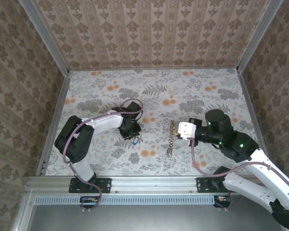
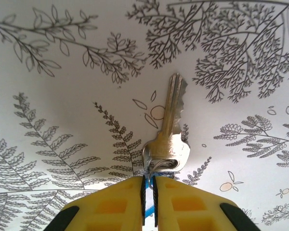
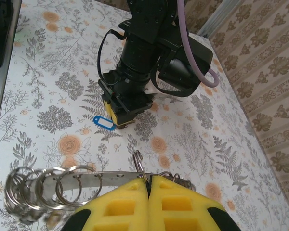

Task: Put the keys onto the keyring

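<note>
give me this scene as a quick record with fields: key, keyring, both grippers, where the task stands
surface: floral-patterned table
left gripper: fingers nearly together, pinching the small loop at the head of the silver key
silver key: flat on the table, blade pointing away from the left gripper
blue tag: at the left gripper's fingertips
right gripper: shut on one ring of the keyring
keyring: metal strip, several split rings bunched at one end
task state: key not yet on the keyring, the two apart

Overhead view down onto table (image 1: 111, 96); wrist views close, low (right's toward left arm (image 3: 149, 43))
</note>
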`<state>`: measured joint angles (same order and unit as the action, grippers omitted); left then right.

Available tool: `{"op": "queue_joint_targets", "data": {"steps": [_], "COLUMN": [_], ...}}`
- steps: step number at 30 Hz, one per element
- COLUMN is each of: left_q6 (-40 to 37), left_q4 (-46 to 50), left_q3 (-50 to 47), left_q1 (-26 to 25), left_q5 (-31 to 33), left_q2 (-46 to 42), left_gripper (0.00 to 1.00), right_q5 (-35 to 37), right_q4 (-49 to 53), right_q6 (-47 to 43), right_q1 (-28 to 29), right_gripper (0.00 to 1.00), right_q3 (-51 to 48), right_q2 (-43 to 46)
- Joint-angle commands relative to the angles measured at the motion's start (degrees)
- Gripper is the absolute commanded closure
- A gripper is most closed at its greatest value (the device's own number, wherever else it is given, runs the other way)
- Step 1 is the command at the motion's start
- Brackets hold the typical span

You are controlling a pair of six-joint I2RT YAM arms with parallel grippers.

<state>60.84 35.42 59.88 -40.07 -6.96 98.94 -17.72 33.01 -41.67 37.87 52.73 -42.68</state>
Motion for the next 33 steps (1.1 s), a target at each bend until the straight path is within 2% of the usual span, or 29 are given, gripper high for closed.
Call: {"op": "queue_joint_targets", "data": {"steps": [1, 7, 17, 23, 33], "left_q6": [-1.9, -1.7, 2.6, 2.6, 0.2], "left_q4": [2.2, 1.7, 2.4, 0.4, 0.1], "left_q3": [1.9, 2.4, 0.2, 0.2, 1.0], "left_q1": [0.2, 0.1, -0.2, -0.3, -0.3], "left_q5": [2.3, 0.7, -1.1, -2.6, -1.6], "left_q2": [0.4, 1.8, 1.1, 2.5, 3.1], "left_gripper": [0.84, 0.84, 0.77, 0.78, 0.84], "right_q5": [-2.3, -2.5, -2.8, -2.6, -2.0], "right_q4": [-1.6, -1.6, -1.9, -1.9, -1.9], "right_q6": [1.2, 1.2, 2.2, 2.3, 2.7], "right_q1": [0.2, 0.5, 0.8, 1.2, 2.3], "right_gripper": [1.0, 1.0, 1.0, 1.0, 1.0], "right_q3": [2.0, 2.1, 1.9, 2.4, 2.5], "right_q2": [1.2, 1.2, 1.5, 1.5, 1.7]}}
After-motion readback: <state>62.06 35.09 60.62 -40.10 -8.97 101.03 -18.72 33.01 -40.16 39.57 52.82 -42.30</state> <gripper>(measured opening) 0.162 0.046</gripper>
